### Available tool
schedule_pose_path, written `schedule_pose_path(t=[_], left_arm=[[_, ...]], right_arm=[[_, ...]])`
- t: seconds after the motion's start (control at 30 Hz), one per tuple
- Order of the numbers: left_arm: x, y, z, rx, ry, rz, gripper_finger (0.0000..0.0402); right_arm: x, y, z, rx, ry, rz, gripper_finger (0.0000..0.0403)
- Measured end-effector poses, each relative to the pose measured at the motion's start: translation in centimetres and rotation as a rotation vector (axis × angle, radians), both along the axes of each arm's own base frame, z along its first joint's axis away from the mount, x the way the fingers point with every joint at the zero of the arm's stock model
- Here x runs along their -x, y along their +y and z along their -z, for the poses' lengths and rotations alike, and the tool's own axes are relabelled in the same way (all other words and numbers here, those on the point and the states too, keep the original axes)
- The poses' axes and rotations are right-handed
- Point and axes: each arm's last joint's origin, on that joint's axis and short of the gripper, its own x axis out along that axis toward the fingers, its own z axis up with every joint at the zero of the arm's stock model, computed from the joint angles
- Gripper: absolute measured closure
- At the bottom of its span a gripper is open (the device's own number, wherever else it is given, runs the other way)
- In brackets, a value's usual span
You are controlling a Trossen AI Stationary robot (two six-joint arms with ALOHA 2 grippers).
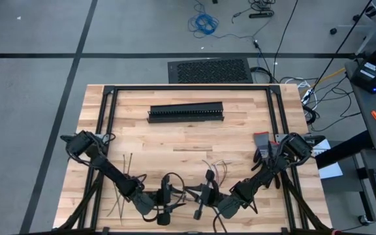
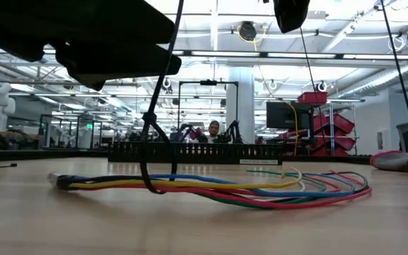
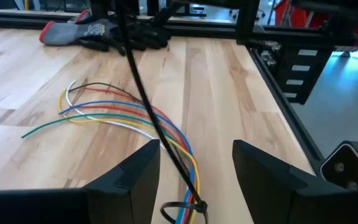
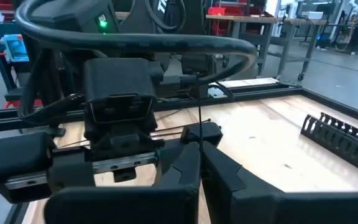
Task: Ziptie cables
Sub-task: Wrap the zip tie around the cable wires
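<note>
My right hand (image 4: 199, 163) is pinched tight on a ziptie (image 4: 199, 112), and that strip runs straight up from between the fingers. The same ziptie loops around the cables (image 3: 123, 118) at their bunched end. They lie on the tabletop (image 3: 216, 93) near the front edge, between my two arms, with the free ends fanned out toward my right side. My left hand (image 3: 194, 171) hovers just over that bunched end, fingers about half apart and gripping nothing, the ziptie passing between them. The spare zipties (image 1: 124, 183) sit on the wood by my left arm. The black slotted duct (image 1: 186, 113) lies well apart, farther back, and a glove (image 3: 98, 32) is on the right side.
</note>
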Motion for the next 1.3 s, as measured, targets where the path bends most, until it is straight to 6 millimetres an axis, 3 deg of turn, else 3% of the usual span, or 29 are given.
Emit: schedule_pose_path(t=[0.17,0.33,0.67,1.3], left_arm=[[-0.1,-0.1,1.3,-0.041,0.027,0.010,0.0213],[-0.3,0.1,3.4,-0.076,0.068,0.004,0.0253],[-0.4,-0.4,2.6,-0.088,-0.019,0.036,0.0335],[-0.2,-0.5,2.9,-0.104,0.014,0.042,0.0344]], right_arm=[[0.0,0.1,0.0,-0.013,-0.001,-0.042,0.0403],[0.1,0.4,-0.1,-0.015,-0.004,-0.050,0.0403],[0.5,0.8,-0.1,-0.016,-0.004,-0.066,0.0403],[0.5,1.1,-1.0,0.032,-0.055,-0.061,0.0403]])
